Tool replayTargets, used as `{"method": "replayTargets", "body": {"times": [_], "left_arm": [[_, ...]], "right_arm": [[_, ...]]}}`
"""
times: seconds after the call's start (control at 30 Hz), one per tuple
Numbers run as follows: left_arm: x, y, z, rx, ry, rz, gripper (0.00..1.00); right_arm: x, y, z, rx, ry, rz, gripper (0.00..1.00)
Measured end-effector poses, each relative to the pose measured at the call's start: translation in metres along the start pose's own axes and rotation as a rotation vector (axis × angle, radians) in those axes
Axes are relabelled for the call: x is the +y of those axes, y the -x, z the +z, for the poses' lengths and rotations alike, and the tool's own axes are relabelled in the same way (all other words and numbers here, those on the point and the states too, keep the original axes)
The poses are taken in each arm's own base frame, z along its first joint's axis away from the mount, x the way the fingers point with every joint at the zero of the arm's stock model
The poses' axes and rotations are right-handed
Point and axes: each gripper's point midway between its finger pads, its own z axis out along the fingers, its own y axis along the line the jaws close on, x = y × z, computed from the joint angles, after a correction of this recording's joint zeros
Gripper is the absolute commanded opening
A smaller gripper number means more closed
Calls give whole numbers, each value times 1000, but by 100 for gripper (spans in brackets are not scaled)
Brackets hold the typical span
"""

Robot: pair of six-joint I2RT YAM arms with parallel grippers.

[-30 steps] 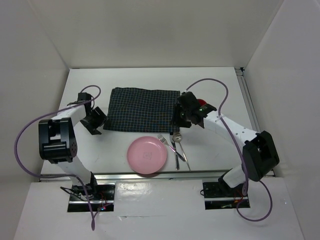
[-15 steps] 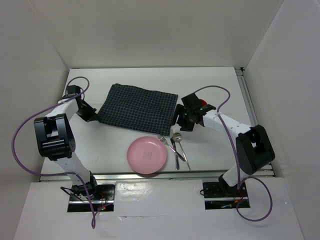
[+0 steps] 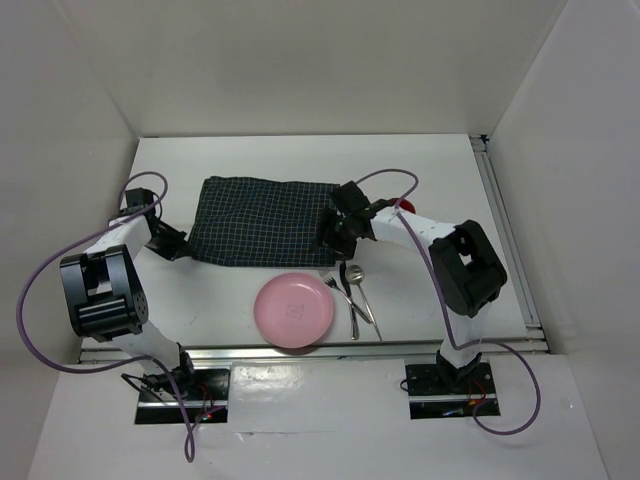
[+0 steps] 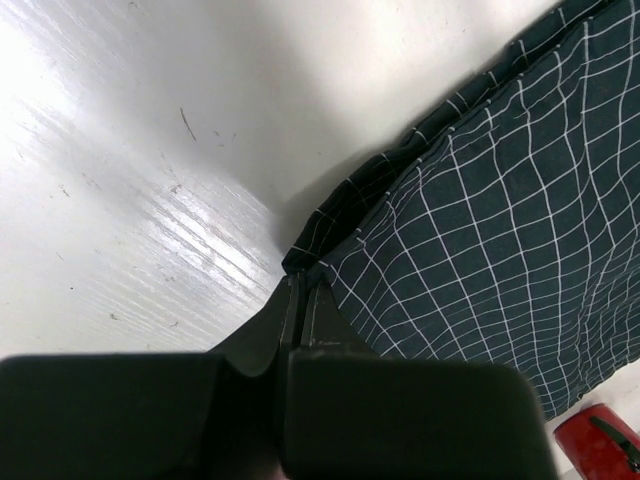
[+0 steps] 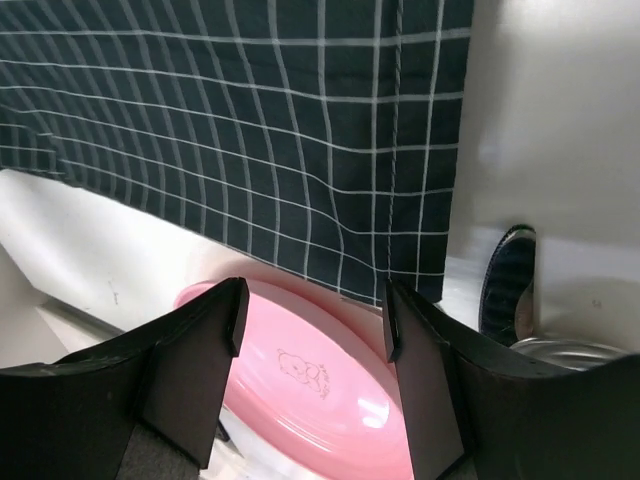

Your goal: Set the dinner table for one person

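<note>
Left wrist view revealed left fingers (image 4: 285, 325) clenched on the placemat (image 4: 500, 200) corner; right fingers (image 5: 195, 370), released, hovered at its opposite edge.

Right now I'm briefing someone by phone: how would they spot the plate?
On the white dinner table, find the dark checked placemat. Just nearer the arm bases lies the plate: round and pink, unlike the thin metal cutlery on its right.

The placemat (image 3: 265, 222) is showing dark navy with white grid lines; plate (image 3: 294, 310) is showing pink; tabletop (image 3: 430, 170) is showing white.
</note>
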Motion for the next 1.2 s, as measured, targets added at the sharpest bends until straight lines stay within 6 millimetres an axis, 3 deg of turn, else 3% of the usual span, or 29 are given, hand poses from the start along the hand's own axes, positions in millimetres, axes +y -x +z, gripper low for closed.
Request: {"method": "replayTargets", "body": {"times": [0.37,0.6,0.87,0.9,1.03,1.2], "left_arm": [[-1,1,-1,-2,-2,6,0],[-10,7,-5,-19,-21,37,0],[-10,6,-6,-16,-19,39,0],[-10,6,-6,-16,-19,39,0],[-11,7,-7,-15,-19,39,0],[-19,9,-12,-9,-43,49,0]], "right_arm": [[-30,-23,8,22,-110,161,68],[-20,-23,10,29,-67,213,65],[-19,-14,24,15,-71,238,45],[-20,-14,25,14,-73,243,33],[-18,-9,25,-9,-78,258,3],[-12,12,21,-82,-84,243,0]]}}
